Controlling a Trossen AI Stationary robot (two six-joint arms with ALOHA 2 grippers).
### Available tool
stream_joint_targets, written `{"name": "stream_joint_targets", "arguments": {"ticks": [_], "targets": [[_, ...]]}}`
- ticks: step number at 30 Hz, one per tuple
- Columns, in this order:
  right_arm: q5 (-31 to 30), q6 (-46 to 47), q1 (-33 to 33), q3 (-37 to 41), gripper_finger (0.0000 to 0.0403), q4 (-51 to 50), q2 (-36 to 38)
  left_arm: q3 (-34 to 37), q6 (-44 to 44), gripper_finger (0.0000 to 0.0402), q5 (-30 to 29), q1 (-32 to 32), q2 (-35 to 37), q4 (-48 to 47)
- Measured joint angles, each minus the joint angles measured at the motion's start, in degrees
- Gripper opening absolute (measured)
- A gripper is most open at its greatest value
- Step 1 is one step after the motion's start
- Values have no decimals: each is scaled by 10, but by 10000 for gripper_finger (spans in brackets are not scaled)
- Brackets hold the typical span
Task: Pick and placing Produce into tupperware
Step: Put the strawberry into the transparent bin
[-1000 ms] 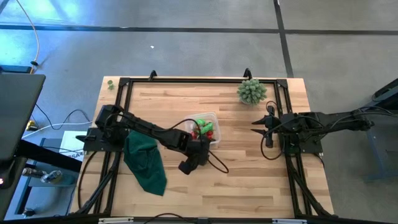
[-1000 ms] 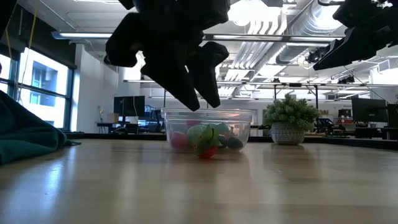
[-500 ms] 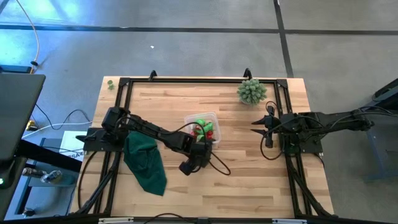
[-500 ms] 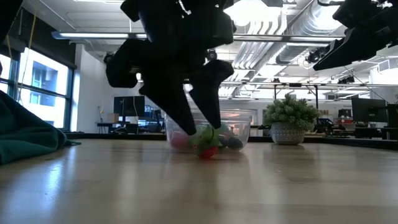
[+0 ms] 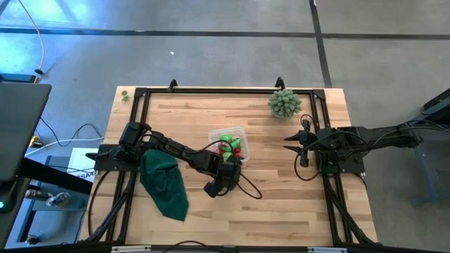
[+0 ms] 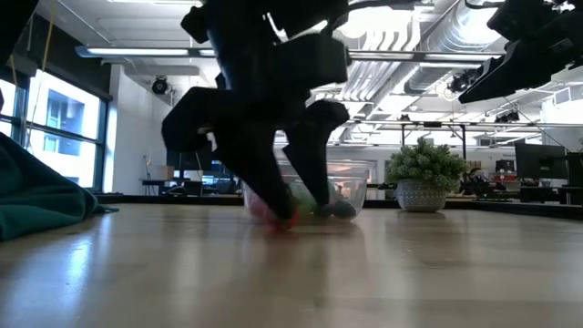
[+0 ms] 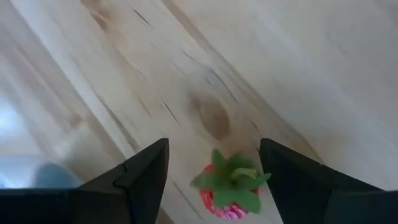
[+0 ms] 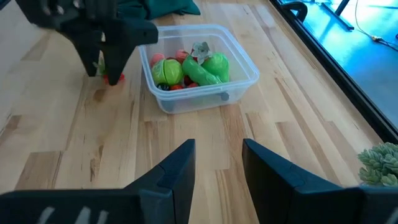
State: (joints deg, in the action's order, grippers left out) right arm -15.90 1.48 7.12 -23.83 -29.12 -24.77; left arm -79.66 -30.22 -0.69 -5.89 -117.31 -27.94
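Strawberry [image 7: 229, 190] on table [image 5: 281, 204] between spread fingers of left gripper [image 7: 211, 180], untouched, just beside tupperware [image 8: 239, 55]. Tupperware holds green, red, pink produce [image 8: 189, 67]. Right gripper [image 8: 217, 165] waits well apart, fingers part open, empty. Plant [image 5: 284, 103] at far edge.

The table [image 8: 205, 149] under me is pale wood planks with clear grain and a dark knot, smooth with a slight sheen. The tupperware [image 8: 245, 78] is clear plastic, glossy, light catching on its rim. The produce [image 8: 186, 68] in it looks like shiny moulded plastic, and the strawberry [image 7: 229, 193] between my left fingers [image 7: 146, 171] has a bumpy red skin with smooth green leaves. My fingers are matt black plastic. The cloth [image 5: 165, 181] by the table's left edge is dark green fabric, soft and crumpled. The frame [image 5: 211, 91] round the edges is black metal.
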Motion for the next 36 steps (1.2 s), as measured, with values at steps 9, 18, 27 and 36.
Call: {"name": "stream_joint_targets", "arguments": {"ticks": [9,18,27,36], "targets": [[0,0,0,0,123,-2,0,1,5,241,-3,3,-8,-10],[0,0,0,0,123,-2,0,1,24,241,-3,3,-8,-32],[0,0,0,0,123,-2,0,1,24,241,-3,3,-8,-33],[0,0,0,0,123,-2,0,1,34,214,-3,3,-8,-32]]}}
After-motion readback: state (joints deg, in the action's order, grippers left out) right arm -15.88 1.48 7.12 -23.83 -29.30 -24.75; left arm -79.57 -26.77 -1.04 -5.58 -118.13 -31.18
